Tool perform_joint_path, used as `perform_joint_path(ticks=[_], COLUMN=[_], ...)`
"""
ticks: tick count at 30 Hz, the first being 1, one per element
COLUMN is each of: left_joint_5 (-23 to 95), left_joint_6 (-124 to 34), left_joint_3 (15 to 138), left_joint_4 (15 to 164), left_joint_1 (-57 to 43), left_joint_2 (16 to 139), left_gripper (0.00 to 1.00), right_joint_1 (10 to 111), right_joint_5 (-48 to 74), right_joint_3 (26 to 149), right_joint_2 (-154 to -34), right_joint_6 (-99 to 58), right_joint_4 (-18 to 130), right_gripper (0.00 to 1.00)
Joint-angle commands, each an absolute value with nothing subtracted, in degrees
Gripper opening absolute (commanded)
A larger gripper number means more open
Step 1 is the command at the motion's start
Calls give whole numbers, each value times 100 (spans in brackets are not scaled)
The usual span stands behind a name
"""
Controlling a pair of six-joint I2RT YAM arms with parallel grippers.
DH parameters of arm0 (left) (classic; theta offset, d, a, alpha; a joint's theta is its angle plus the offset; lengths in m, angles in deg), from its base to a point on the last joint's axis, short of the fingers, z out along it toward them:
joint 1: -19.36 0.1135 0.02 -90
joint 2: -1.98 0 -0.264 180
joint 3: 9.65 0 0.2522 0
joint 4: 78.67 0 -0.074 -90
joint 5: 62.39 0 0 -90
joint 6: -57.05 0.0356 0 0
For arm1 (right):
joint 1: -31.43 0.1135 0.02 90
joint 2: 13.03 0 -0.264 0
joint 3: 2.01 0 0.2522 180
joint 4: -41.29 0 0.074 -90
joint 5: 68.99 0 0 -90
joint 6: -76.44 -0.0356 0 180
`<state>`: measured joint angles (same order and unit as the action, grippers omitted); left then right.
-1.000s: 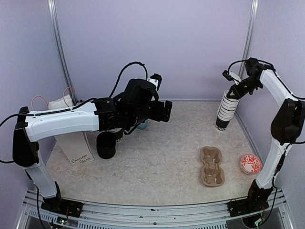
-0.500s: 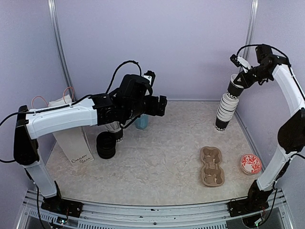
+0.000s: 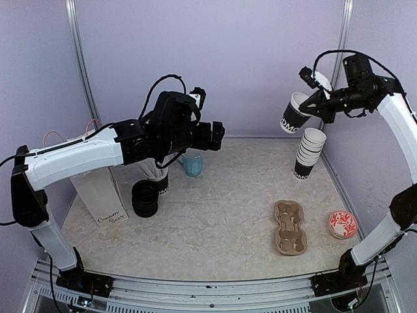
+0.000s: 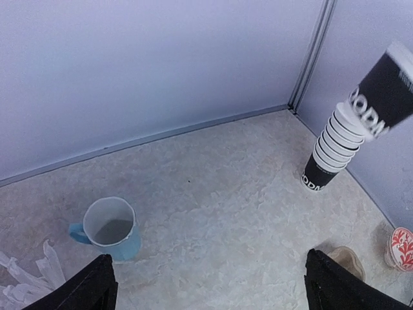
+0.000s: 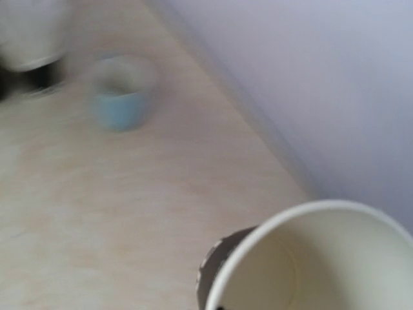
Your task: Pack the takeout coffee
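One black takeout coffee cup (image 3: 293,113) with white lettering hangs tilted in the air at the back right, my right gripper (image 3: 318,102) shut on its rim. Its white inside (image 5: 326,261) fills the lower right of the right wrist view, where the fingers are hidden. Just below it a stack of the same cups (image 3: 307,152) stands on the table, also seen in the left wrist view as the stack (image 4: 330,154). Black lids (image 3: 144,198) are piled at the left. My left gripper (image 4: 216,292) is open and empty, high over the table's back left.
A light blue mug (image 3: 192,163) stands below the left gripper. A cardboard cup carrier (image 3: 290,227) lies front right, with a red-patterned dish (image 3: 343,223) beside it. A white labelled bag (image 3: 104,195) and a cup of white sticks (image 3: 158,177) stand at the left.
My right gripper has pulled the top cup up off the stack and swung it left, tilting it. The left arm has risen slightly and drawn back to the left.
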<state>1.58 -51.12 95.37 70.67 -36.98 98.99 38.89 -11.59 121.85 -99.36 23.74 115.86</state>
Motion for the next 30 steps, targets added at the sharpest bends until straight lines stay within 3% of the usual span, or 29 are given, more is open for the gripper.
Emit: perform_joint_path(ticks=[1, 10, 16, 30], left_joint_5=[-255, -223, 94, 333], left_joint_6=[-5300, -5390, -5481, -5475], left_joint_3=[10025, 9916, 9997, 9606], left_joint_4=[6535, 6405, 5941, 4597], left_joint_1=[-3604, -3364, -3081, -3148], left_joint_2=[9753, 9169, 9046, 9041], left_gripper=[99, 97, 90, 74], right_joint_1=[4795, 6759, 7782, 8095], right_joint_5=[-1266, -861, -722, -382], right_joint_3=[11078, 9299, 9080, 8444], right_joint_2=[-10011, -9627, -9811, -10446], right_joint_6=[2900, 3351, 3236, 2775], right_joint_4=[11454, 10994, 10757, 9522], right_gripper=[0, 0, 0, 0])
